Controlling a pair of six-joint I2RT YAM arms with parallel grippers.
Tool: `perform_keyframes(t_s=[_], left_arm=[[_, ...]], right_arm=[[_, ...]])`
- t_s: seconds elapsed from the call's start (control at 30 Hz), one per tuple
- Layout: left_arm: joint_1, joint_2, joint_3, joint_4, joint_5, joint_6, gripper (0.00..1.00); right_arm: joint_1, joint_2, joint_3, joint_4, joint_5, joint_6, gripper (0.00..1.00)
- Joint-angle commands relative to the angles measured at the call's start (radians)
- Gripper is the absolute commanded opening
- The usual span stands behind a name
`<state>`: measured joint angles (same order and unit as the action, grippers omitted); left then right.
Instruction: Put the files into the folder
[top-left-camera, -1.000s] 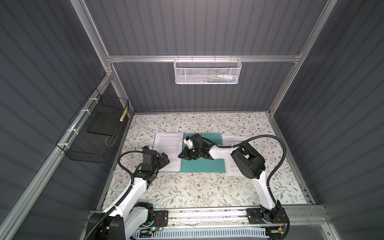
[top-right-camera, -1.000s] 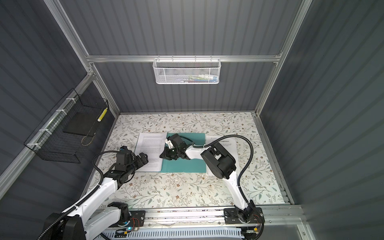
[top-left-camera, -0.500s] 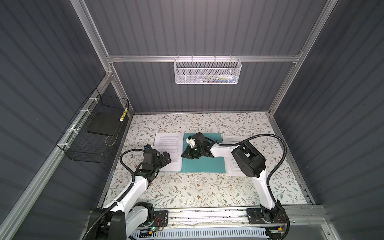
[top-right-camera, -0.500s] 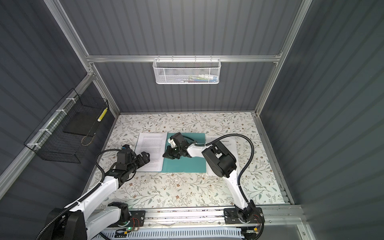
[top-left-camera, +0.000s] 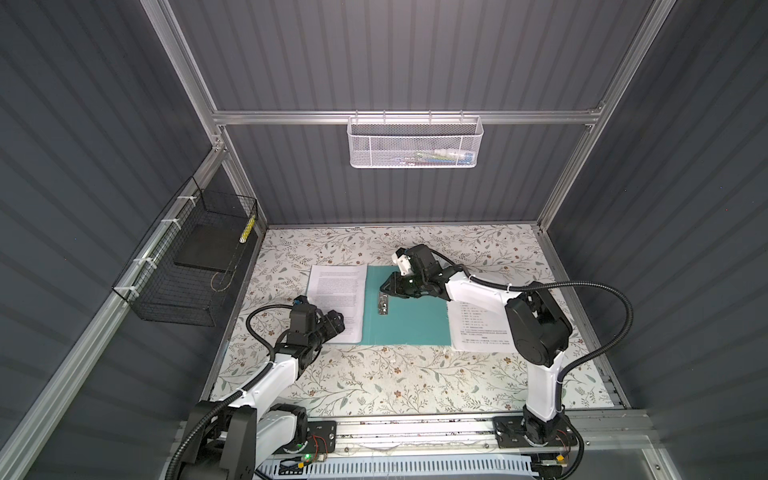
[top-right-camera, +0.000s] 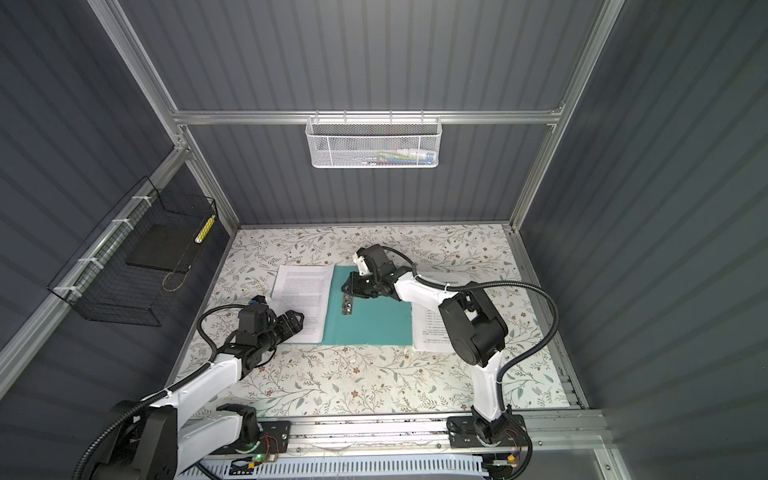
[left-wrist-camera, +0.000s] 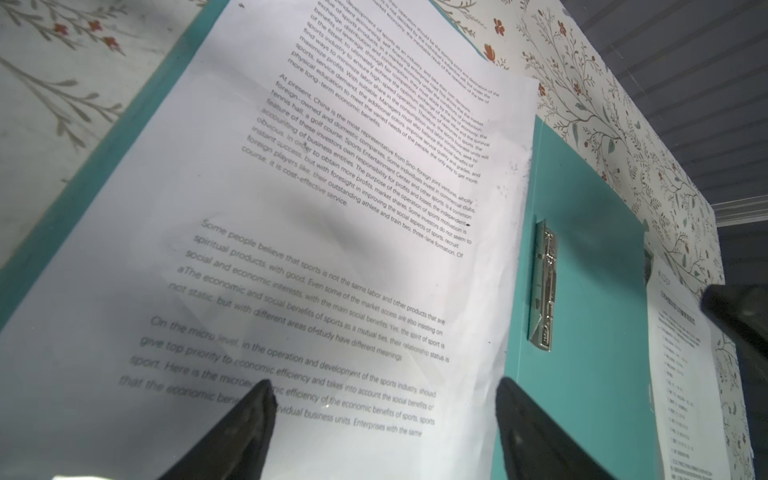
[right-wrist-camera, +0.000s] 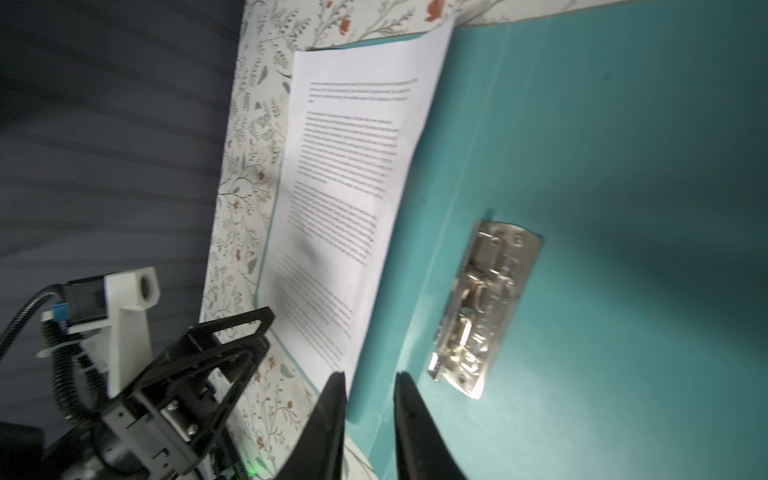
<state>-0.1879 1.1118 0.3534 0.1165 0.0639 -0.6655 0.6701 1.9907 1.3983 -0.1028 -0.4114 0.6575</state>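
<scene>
The teal folder (top-left-camera: 407, 322) (top-right-camera: 374, 324) lies open and flat, its metal clip (top-left-camera: 382, 303) (right-wrist-camera: 482, 307) beside the spine. One of the files, a white printed sheet (top-left-camera: 338, 291) (left-wrist-camera: 291, 208), rests on the folder's left cover. Another sheet (top-left-camera: 478, 328) (left-wrist-camera: 673, 353) lies on the table just right of the folder, partly under my right arm. My left gripper (top-left-camera: 332, 322) (left-wrist-camera: 384, 390) is open over the left sheet's near corner. My right gripper (top-left-camera: 386, 286) (right-wrist-camera: 371, 380) hovers by the clip's far end, open by a narrow gap, holding nothing.
A black wire basket (top-left-camera: 187, 266) with a black slab hangs on the left wall. A white mesh basket (top-left-camera: 413, 143) hangs on the rear wall. The floral table (top-left-camera: 395, 374) stretches in front of the folder. The left gripper's fingers (right-wrist-camera: 232, 340) show in the right wrist view.
My right gripper has drawn back a little from the clip toward the far right, and its jaws have parted slightly. The left gripper's jaws have narrowed a little.
</scene>
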Motion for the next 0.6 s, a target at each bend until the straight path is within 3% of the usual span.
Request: perform_keyframes(t_s=[0.0, 0.1, 0.57], left_arm=[[0.007, 0.017, -0.019, 0.056, 0.028, -0.021, 0.76], [0.007, 0.026, -0.027, 0.068, 0.032, -0.031, 0.69], [0.007, 0.017, -0.083, 0.093, 0.022, -0.061, 0.49]], right_arm=[[0.006, 0.03, -0.016, -0.086, 0.029, -0.056, 0.24], [0.012, 0.059, -0.016, -0.087, 0.015, -0.05, 0.2], [0.047, 0.127, -0.011, -0.064, -0.029, -0.029, 0.19]])
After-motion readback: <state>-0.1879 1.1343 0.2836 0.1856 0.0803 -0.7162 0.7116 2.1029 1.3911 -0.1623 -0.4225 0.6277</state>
